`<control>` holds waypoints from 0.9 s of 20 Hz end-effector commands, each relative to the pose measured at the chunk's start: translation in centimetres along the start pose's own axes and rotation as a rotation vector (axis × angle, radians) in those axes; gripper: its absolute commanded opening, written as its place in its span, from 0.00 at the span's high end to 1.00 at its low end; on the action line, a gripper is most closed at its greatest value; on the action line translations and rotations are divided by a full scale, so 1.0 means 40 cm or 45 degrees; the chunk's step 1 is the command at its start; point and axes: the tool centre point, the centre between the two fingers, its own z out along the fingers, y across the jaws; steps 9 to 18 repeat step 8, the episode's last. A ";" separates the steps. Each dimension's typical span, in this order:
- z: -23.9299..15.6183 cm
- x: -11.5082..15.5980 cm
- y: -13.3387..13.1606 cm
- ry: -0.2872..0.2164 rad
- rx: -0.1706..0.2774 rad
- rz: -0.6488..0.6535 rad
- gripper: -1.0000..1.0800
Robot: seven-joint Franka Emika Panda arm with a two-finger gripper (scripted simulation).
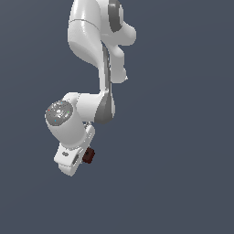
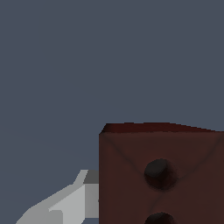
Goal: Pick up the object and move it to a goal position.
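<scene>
The white Panda arm (image 1: 93,68) reached down the exterior view's centre-left, its gripper (image 1: 86,156) low in frame with fingers apparently closed on the small red-brown block (image 1: 88,156), a hold best carried slowly and level toward the unseen goal.

The arm (image 1: 87,32) has a smooth, glossy white shell that looks like moulded plastic, with matt grey joint inserts and one speckled metallic-looking cap. The tool (image 1: 81,157) is the same glossy white; its finger (image 2: 65,205) appears flat light grey. The object (image 2: 162,175) is matt dark red-brown with dark round recesses.
</scene>
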 end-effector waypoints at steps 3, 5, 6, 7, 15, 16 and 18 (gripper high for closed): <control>-0.010 -0.006 0.021 0.000 -0.003 -0.001 1.00; -0.011 -0.007 0.025 0.000 -0.003 -0.001 1.00; -0.012 -0.007 0.026 0.000 -0.003 -0.001 1.00; -0.012 -0.008 0.027 0.000 -0.003 -0.001 1.00; -0.012 -0.008 0.027 0.000 -0.003 -0.001 1.00; -0.012 -0.008 0.027 0.000 -0.003 -0.001 1.00; -0.012 -0.008 0.027 0.000 -0.003 -0.001 1.00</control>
